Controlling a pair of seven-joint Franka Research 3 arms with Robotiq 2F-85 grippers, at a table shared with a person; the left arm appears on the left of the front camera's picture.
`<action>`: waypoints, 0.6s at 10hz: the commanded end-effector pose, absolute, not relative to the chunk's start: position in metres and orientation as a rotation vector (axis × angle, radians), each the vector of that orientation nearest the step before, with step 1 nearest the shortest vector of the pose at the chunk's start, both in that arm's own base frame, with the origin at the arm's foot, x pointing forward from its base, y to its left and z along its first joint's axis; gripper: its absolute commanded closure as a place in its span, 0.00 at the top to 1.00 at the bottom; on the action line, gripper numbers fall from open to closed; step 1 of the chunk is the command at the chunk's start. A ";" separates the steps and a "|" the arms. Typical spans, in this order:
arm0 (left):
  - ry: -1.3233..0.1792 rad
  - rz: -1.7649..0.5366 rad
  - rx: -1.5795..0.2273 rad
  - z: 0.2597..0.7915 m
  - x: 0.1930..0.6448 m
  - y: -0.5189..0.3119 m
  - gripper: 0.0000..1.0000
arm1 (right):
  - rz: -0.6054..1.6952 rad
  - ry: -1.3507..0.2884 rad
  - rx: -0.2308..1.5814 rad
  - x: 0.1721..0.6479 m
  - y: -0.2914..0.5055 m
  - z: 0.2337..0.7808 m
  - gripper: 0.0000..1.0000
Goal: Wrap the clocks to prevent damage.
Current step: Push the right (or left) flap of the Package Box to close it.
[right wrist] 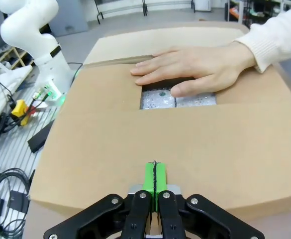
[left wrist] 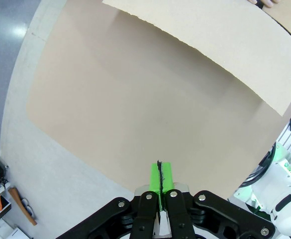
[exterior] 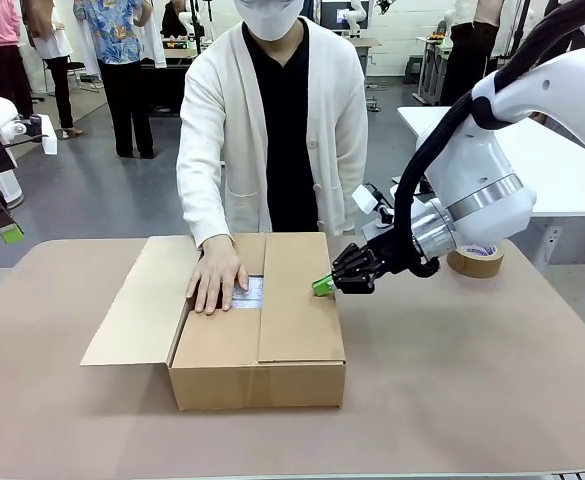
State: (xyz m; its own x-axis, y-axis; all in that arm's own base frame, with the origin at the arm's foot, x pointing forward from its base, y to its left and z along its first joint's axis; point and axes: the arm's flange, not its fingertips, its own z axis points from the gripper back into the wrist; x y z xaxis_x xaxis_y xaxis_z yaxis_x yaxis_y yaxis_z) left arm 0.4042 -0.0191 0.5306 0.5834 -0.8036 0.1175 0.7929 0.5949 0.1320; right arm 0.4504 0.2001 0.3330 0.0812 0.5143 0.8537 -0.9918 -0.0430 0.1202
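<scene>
right gripper (exterior: pixel 322 286): green pads pressed together, empty, tips at the right edge of the cardboard box (exterior: pixel 272 345).
left gripper (exterior: pixel 10 233): pads pressed together, empty, above the worktop's (exterior: pixel 472 390) left edge.
box: mid-worktop, left flap spread outward.
person's hand (exterior: pixel 217 280): flat on the box top.
silvery wrapping (exterior: pixel 251 292): inside the box, in the flap gap.
tape roll (exterior: pixel 475 259): right edge.
</scene>
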 end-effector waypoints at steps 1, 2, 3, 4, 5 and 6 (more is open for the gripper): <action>-0.178 -0.913 0.059 0.531 0.405 -0.020 0.00 | 1.410 -0.640 0.867 0.457 0.216 0.318 0.01; -0.178 -0.913 0.059 0.531 0.405 -0.020 0.00 | 1.408 -0.637 0.864 0.458 0.217 0.316 0.01; -0.178 -0.913 0.059 0.531 0.405 -0.020 0.00 | 1.406 -0.633 0.858 0.458 0.216 0.316 0.01; -0.178 -0.913 0.059 0.531 0.405 -0.020 0.00 | 1.408 -0.620 0.848 0.457 0.215 0.314 0.01; -0.178 -0.913 0.059 0.531 0.405 -0.020 0.00 | 1.406 -0.613 0.840 0.457 0.215 0.313 0.01; -0.178 -0.913 0.059 0.531 0.405 -0.020 0.00 | 1.420 -0.608 0.830 0.456 0.216 0.312 0.01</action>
